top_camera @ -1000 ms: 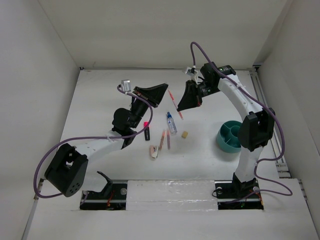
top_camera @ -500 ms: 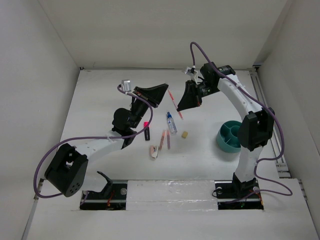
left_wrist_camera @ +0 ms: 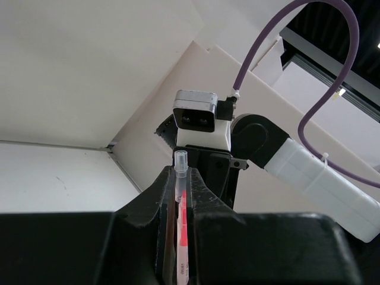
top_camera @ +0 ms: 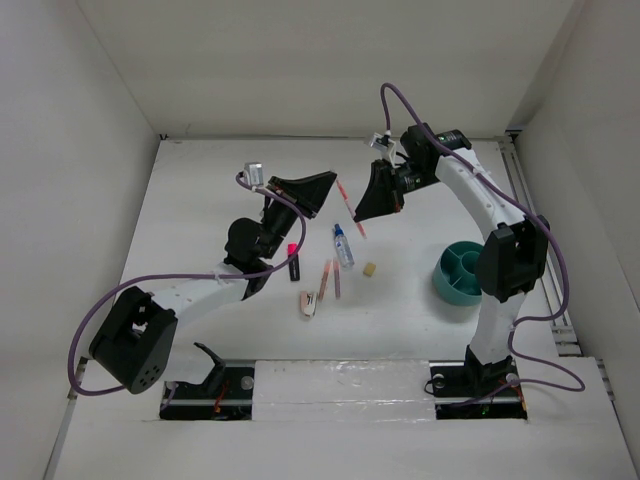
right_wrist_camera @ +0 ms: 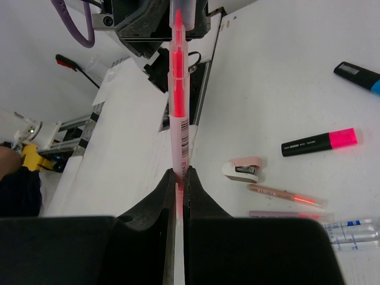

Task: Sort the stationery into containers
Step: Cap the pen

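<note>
A thin pink-orange pen (top_camera: 343, 190) with a clear cap is held in the air between both grippers. My left gripper (top_camera: 327, 186) is shut on its capped end (left_wrist_camera: 180, 178). My right gripper (top_camera: 362, 213) is shut on its other end (right_wrist_camera: 178, 101). On the table lie the pink-capped highlighter (top_camera: 293, 260), two more pens (top_camera: 325, 280), the clear blue-capped bottle (top_camera: 343, 246), the tan eraser (top_camera: 370, 269) and the pinkish stapler (top_camera: 309, 303). The blue-capped highlighter (right_wrist_camera: 359, 77) shows only in the right wrist view. The teal organiser cup (top_camera: 458, 275) stands at the right, beside the right arm.
White walls close the table at the back and sides. The arm bases and a metal rail (top_camera: 340, 385) run along the near edge. Purple cables (top_camera: 100, 320) loop off both arms.
</note>
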`<state>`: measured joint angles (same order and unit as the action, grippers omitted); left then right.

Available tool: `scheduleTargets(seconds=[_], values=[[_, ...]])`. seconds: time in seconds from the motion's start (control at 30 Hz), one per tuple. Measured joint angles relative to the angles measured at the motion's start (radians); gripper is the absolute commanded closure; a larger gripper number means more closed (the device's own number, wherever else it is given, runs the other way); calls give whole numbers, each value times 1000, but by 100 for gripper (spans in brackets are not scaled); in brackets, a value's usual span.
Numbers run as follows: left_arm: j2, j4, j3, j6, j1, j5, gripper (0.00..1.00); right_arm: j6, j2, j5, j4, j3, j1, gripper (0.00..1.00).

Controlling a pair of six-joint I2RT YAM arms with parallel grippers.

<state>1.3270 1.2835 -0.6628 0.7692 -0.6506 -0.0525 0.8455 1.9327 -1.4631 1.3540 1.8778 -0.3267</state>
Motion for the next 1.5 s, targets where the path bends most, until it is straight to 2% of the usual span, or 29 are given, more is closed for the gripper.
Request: scheduleTargets(seconds=[0.3, 0.5, 0.9, 1.5], values=[[2, 0, 0, 0, -2, -12, 100, -4, 2, 0, 0, 9, 0, 100], [18, 8, 0, -50, -67, 57, 100, -20, 9, 2, 6, 37, 0, 100], [34, 27, -4, -127, -98, 102, 100, -26, 6, 0, 10, 16, 27, 100], [160, 121, -20, -131, -164, 196, 100, -10, -11, 73, 52, -29, 67, 100]])
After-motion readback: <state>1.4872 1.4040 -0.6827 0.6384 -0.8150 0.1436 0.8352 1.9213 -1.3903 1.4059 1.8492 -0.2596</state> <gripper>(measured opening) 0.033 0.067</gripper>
